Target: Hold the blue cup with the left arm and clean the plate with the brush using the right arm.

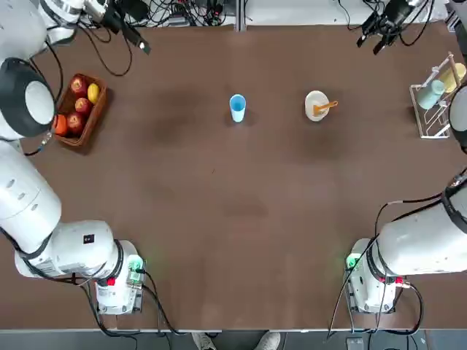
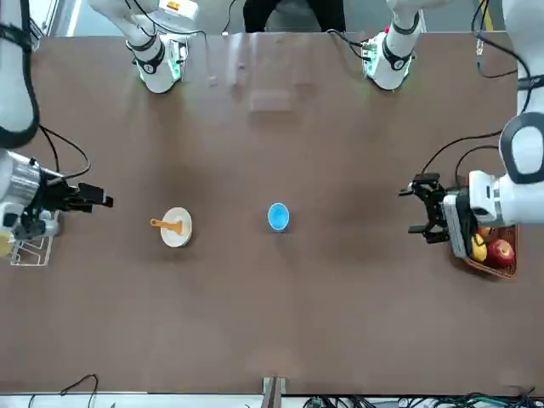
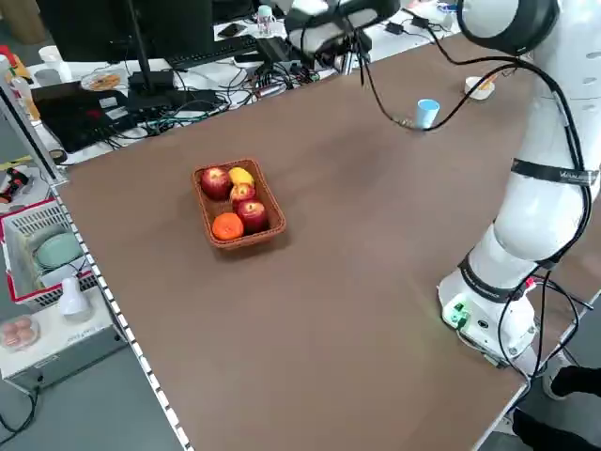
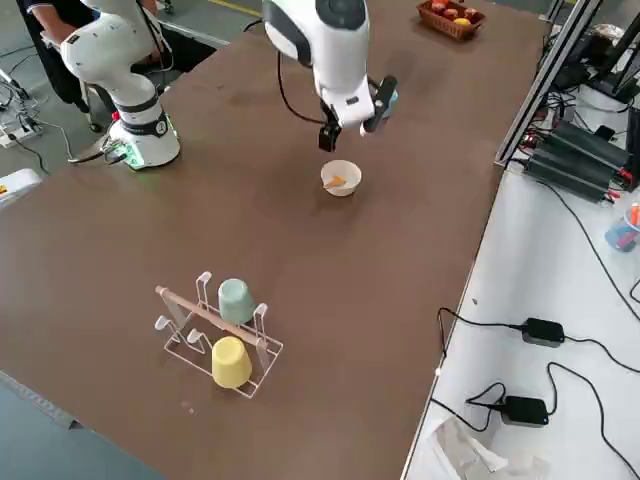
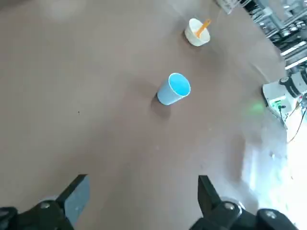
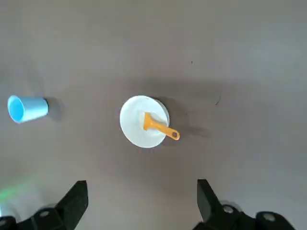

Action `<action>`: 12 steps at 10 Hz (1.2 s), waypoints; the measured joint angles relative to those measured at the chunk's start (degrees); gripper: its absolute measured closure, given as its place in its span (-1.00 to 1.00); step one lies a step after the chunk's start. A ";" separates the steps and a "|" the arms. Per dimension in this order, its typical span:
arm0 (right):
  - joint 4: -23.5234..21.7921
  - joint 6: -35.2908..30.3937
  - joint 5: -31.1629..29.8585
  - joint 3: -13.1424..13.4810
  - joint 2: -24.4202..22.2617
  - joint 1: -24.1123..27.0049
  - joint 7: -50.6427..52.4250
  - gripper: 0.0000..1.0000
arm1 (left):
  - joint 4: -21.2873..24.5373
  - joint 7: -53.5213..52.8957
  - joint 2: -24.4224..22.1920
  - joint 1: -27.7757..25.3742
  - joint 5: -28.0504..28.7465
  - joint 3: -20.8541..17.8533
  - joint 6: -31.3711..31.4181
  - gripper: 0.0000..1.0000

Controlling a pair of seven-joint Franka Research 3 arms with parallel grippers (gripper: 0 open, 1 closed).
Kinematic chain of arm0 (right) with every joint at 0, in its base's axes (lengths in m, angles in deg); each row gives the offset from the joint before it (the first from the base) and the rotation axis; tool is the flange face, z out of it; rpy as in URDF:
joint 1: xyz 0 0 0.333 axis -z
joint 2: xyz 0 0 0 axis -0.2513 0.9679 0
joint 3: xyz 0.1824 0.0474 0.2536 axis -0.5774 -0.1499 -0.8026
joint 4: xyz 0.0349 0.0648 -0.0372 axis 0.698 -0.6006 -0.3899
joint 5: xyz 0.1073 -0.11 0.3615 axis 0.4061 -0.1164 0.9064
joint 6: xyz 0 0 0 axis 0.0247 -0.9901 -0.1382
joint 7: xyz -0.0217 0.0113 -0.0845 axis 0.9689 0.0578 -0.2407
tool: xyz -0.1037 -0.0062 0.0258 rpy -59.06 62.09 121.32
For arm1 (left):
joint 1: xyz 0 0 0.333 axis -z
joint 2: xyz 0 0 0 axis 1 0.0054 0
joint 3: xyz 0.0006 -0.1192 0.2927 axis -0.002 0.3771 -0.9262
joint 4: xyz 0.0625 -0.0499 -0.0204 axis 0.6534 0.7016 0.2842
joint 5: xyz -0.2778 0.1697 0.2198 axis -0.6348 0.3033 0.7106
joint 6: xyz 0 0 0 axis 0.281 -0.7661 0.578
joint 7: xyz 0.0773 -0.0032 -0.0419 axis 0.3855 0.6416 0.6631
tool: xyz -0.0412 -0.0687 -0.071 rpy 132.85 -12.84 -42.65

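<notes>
Both claws open, empty. Cup (image 5: 173,89) upright on worktop, well ahead of left claw (image 5: 139,201); light, slippery — grip mid-wall. Brush (image 6: 160,127) rests on plate (image 6: 136,127) below right claw (image 6: 139,203); take thin stiff handle.

Orange brush (image 6: 160,127) lying in white plate (image 6: 135,127), blue cup (image 6: 27,108) apart

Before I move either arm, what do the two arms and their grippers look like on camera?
Both arms are bulky, white and rounded, with grey bands at the joints and black cables trailing off them. Each base on the table shows a green light. The left gripper and the right gripper are both black, with two fingers.
</notes>
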 joint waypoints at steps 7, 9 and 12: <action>-9.49 10.85 16.89 0.01 7.40 2.83 6.55 -1.00 | 6.09 -40.83 16.21 3.40 -20.12 3.06 4.90 -1.00; -11.57 11.81 19.85 0.00 9.61 4.14 10.99 -1.00 | 5.91 -50.73 19.11 5.84 -24.15 3.22 6.71 -1.00; -13.31 11.44 26.63 -0.87 13.91 6.28 19.31 -1.00 | 5.87 -54.76 21.13 9.55 -28.55 3.35 8.64 -1.00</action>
